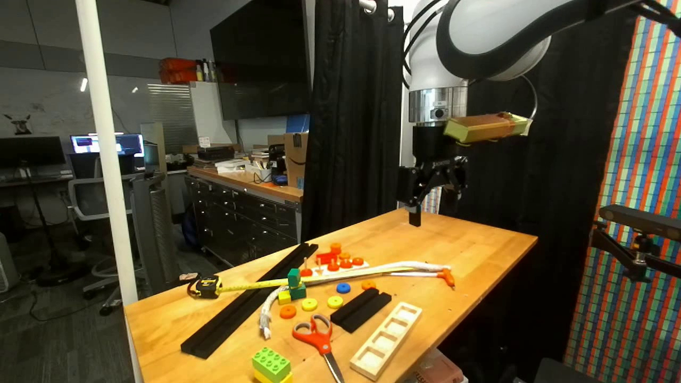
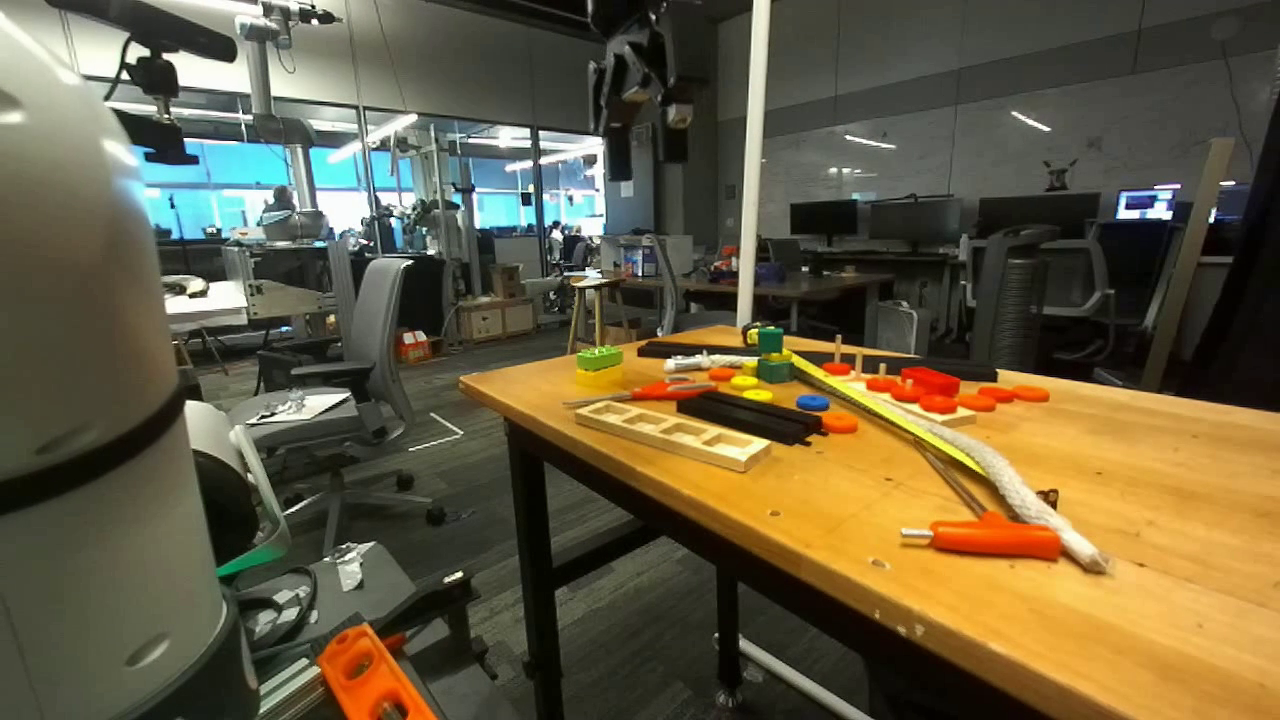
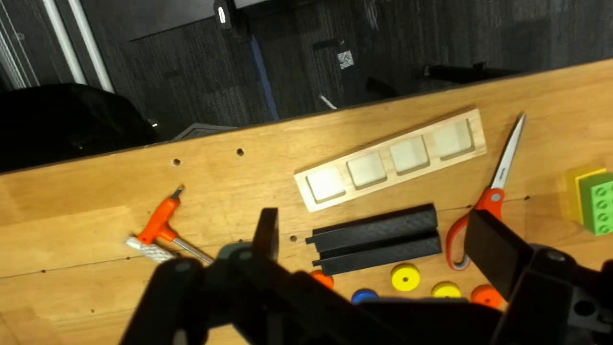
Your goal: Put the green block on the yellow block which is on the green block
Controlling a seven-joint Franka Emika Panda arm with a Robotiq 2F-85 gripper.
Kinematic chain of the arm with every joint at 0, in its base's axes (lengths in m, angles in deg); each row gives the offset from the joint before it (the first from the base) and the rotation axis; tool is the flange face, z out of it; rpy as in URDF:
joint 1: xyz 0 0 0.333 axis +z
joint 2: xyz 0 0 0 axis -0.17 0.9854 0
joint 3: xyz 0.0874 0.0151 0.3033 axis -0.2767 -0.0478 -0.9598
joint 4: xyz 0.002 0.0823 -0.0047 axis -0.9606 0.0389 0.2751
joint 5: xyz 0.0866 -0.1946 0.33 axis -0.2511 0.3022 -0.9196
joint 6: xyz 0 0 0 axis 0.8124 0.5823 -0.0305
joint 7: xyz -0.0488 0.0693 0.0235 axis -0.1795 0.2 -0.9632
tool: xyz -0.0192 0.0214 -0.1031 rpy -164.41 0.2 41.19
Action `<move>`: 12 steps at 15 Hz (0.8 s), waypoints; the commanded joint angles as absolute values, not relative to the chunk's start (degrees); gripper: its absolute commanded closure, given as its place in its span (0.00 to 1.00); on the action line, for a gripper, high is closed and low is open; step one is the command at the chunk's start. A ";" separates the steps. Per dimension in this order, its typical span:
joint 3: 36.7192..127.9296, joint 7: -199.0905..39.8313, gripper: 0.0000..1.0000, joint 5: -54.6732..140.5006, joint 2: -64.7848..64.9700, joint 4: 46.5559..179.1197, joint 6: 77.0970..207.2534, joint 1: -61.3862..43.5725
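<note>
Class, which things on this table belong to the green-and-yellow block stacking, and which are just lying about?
Job: dark green blocks, small yellow block; possibly light green brick, yellow brick.
Lying about: scissors, wooden tray, tape measure, rope, orange-handled tool, black grooved pieces, coloured rings, pegboard.

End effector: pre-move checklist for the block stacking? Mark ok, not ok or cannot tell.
1. End effector open, nothing held: ok.
2. Raised clear of the table: ok.
3. Upper green block uncovered on top: ok.
4. Small yellow block on a green one: not ok, it stands beside the lower green block.
5. Tape blade clear of that stack: cannot tell.
6. Which green to lift: cannot tell; the studded green block sits on a larger yellow block.
</note>
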State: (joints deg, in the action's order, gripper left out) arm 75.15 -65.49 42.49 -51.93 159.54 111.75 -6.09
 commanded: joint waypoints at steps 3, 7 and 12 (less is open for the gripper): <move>73.49 -73.22 0.00 36.55 -63.75 164.20 108.57 -3.37; 72.55 -74.03 0.00 35.17 -70.46 166.36 107.27 -3.05; 71.91 -73.83 0.00 35.69 -69.47 165.86 107.10 -4.28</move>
State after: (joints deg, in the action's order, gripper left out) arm 72.74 -72.99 36.45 -69.46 166.06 107.31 -2.99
